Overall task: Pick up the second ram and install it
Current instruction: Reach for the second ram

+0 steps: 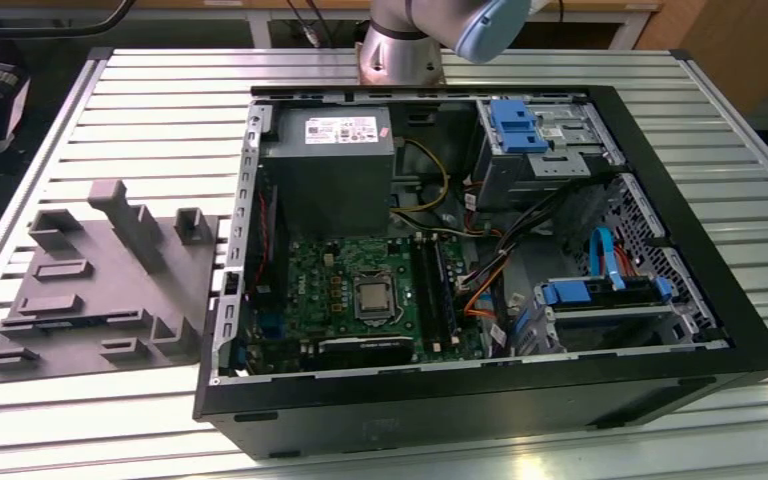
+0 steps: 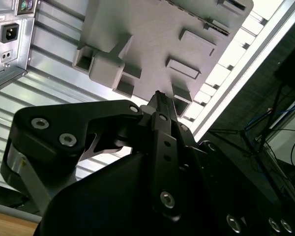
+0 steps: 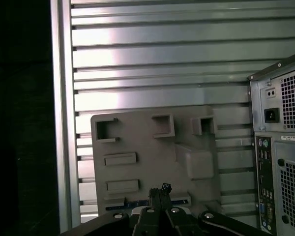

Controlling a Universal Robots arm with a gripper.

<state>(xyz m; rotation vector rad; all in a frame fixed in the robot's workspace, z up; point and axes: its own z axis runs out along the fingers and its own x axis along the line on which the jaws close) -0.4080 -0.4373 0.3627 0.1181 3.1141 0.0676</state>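
The second ram [image 3: 137,202] lies in a long slot in the grey plate [image 3: 152,147]. It looks like a thin dark strip with a bit of blue on it. In the exterior view this slot is near the plate's 6 o'clock edge.

The gripper [image 3: 160,189] hangs over the plate, with its tips well above the ram. They do not touch it. In both wrist views the two fingers are pressed tight together, and nothing is held between them.

In the exterior view the plate sits on the metal table [image 1: 157,100] at 9 o'clock from the computer case [image 1: 491,400]. The case lies on its side with its inside showing. A green board [image 1: 344,270] is in it. The long black slots [image 1: 431,290] are at 3 o'clock from the square chip [image 1: 373,296]. A grey power box [image 1: 331,170] is at 12 o'clock from the board. The arm's base [image 1: 404,50] stands at 12 o'clock from the case
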